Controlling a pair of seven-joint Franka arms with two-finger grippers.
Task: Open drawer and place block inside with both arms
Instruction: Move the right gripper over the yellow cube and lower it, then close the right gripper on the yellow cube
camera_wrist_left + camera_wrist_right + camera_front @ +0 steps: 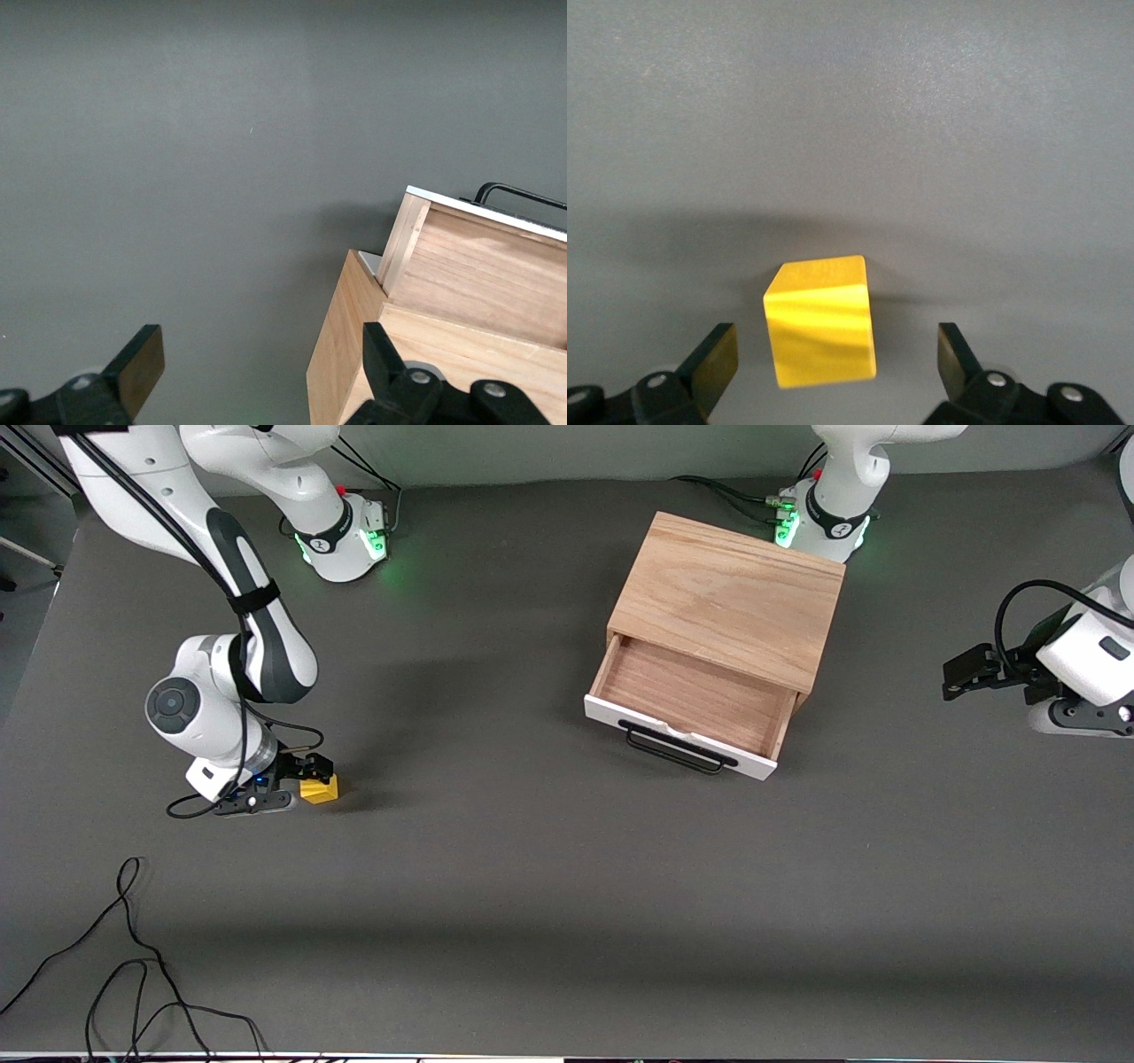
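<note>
Reaching for the block [320, 788] with the right gripper [297, 775], at the right arm's end of the grey table [532, 921]: fingers spread wide, one on each side of the yellow cube, none seen touching it. Seen from the right wrist view, block [821, 320] sitting on the table between the two black fingertips [713, 363], with a gap on each side and one corner turned slightly toward the camera. Right arm bent down low from its base at the top of the front view, wrist tipped near the table surface, gripper pointing almost straight down at the table.

Judged as the pick-up step, with the drawer step already done. Next move likely calling for a squeeze squarely on two flat faces, since a skewed cube could twist or slip out, then a lift and a carry across to the drawer.

Farther along the table, toward the left arm's end: light oak box [731, 598] with its drawer [691, 704] pulled out, white front panel and black bar handle facing the front camera, wood interior showing nothing inside.

At the table's edge by the left arm's end: left gripper [966, 669] waiting, raised, fingers parted and holding nothing, well apart from the box. Left wrist view looking past the left gripper [257, 363] to the box corner and opened drawer.
</note>
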